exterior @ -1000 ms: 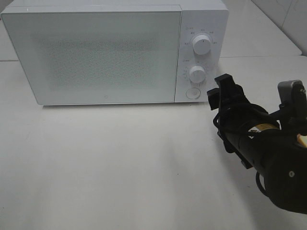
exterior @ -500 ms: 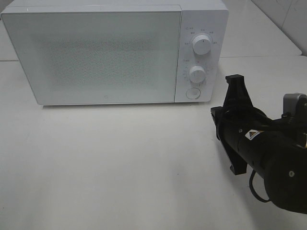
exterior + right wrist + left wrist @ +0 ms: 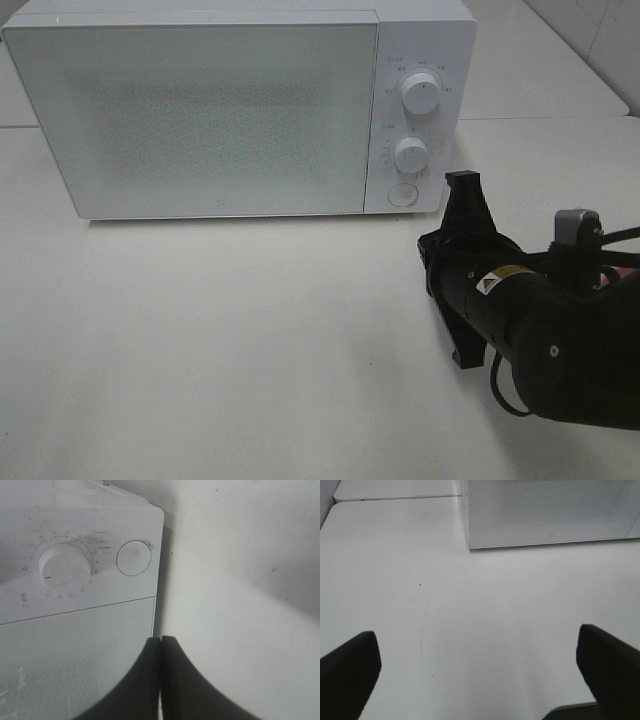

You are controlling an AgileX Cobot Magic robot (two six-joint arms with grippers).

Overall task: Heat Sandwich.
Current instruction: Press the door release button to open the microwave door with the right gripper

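You have no sandwich in any view right now, so I cannot tell you where it lies. The microwave (image 3: 200,110) stands on the counter (image 3: 250,340), and its door (image 3: 190,120) is closed, so whether the sandwich is inside cannot be told either. Your right hand (image 3: 465,190) is closed tight, its two fingers pressed flat together with nothing between them. It points at the panel end of the microwave, just short of the round button (image 3: 133,558) beside the lower dial (image 3: 65,566). That reads to me as a poke to release the door rather than a grasp. Your left hand (image 3: 480,662) is spread wide and empty, hovering over the counter in front of the microwave's other end. When the sandwich does come within reach, expect it to be light, soft and easily crushed. Bread gives under the fingers, layers slide on a filling, and a hard pinch would likely squash the stack or shear it apart. If it rests on something rigid, take hold of that carrier's edge and leave the bread alone. Otherwise close gently across the crust sides, low on the stack, and keep it level.
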